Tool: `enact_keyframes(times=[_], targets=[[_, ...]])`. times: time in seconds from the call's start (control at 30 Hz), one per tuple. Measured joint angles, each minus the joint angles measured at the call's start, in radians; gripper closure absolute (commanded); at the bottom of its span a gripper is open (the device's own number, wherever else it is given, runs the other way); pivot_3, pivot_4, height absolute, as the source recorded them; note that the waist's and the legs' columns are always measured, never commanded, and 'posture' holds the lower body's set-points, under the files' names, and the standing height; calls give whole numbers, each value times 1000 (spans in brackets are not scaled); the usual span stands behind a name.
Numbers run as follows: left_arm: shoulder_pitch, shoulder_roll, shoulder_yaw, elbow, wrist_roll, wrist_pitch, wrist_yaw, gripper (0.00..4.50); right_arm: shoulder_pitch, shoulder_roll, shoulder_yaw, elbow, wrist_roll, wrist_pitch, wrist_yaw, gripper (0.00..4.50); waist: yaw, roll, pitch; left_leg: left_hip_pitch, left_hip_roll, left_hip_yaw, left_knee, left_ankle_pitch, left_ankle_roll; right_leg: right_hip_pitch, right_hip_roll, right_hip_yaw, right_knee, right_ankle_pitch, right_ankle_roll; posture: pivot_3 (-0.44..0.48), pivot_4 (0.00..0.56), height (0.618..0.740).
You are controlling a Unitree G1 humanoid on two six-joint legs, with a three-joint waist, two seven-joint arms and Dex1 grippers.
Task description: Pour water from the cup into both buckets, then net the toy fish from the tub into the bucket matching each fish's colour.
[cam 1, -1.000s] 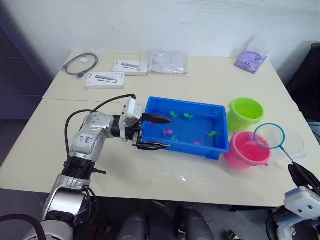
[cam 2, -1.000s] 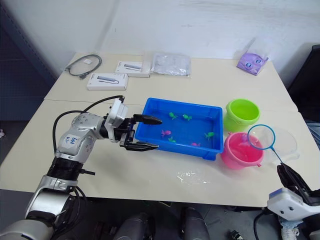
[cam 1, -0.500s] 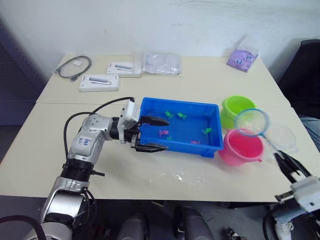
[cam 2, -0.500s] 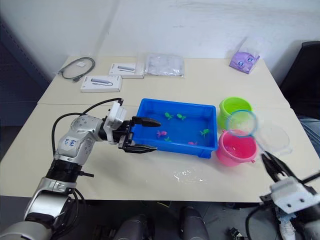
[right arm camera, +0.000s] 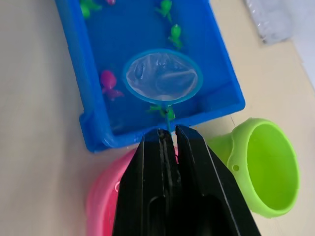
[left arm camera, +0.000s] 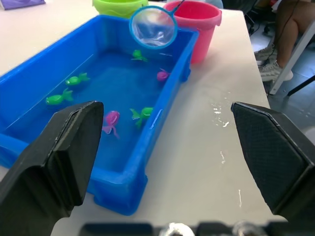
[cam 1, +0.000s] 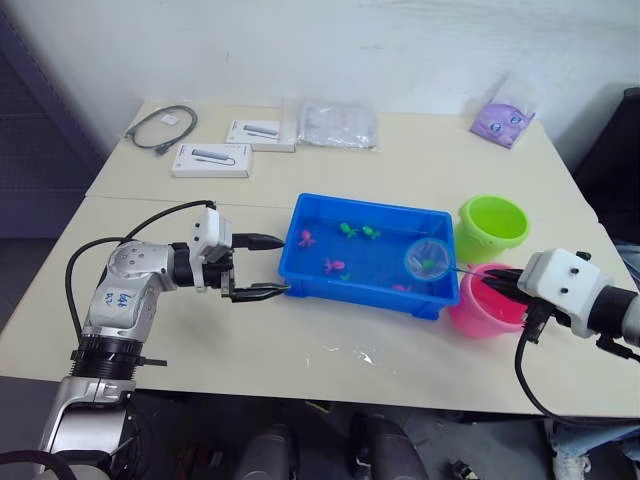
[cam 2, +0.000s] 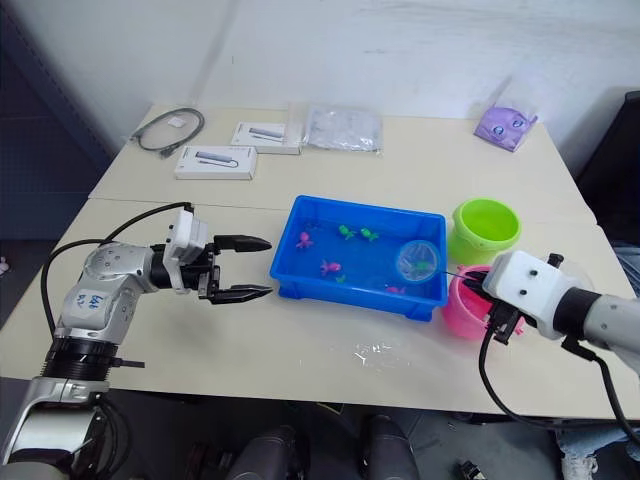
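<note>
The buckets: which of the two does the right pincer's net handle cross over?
The pink bucket. The right pincer holds the net from above it; the lime green bucket stands apart, farther back on the table.

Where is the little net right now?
The net hangs over the right end of the blue tub, near the pink bucket, its stick clamped in the robot's right hand.

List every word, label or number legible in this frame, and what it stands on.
Sticker on the left arm: blue handwritten marks, too small to read.
Two white boxes: a product picture, any print too small to read.
Purple packet: a printed design, no legible words.
Nothing else carries text.
</note>
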Motion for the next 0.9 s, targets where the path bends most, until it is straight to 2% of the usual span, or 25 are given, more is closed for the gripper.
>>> enact_keyframes(times=[0.13, 0.4, 0.63, 0.9], targets=[[13, 4, 1, -41, -4, 19, 23, 36, -212, -20, 179, 100, -103, 19, 85, 4500, -3, 0, 0, 0, 0, -1, 0, 0, 0, 0, 0, -1, 0, 0, 0, 0, 150, 740], [-10, -13, -3, -35, -4, 21, 37, 36, -474, 17, 414, 204, -242, 27, 251, 4500, -4, 0, 0, -1, 0, 0, 0, 0, -1, -1, 0, -1, 0, 0, 0, 0, 150, 740], [-11, -15, -2, -31, -4, 16, 37, 36, -595, 39, 514, 232, -337, 40, 370, 4500, -2, 0, 0, -2, 0, -1, 0, 0, -1, -1, 0, -3, -2, 0, 1, 0, 150, 740], [-11, -16, -2, -32, -4, 17, 37, 36, -744, 97, 569, 342, -491, -54, 405, 4500, -8, 0, 0, -3, 0, -1, 0, 0, -2, -2, 1, -3, -1, 0, 1, 0, 150, 740]])
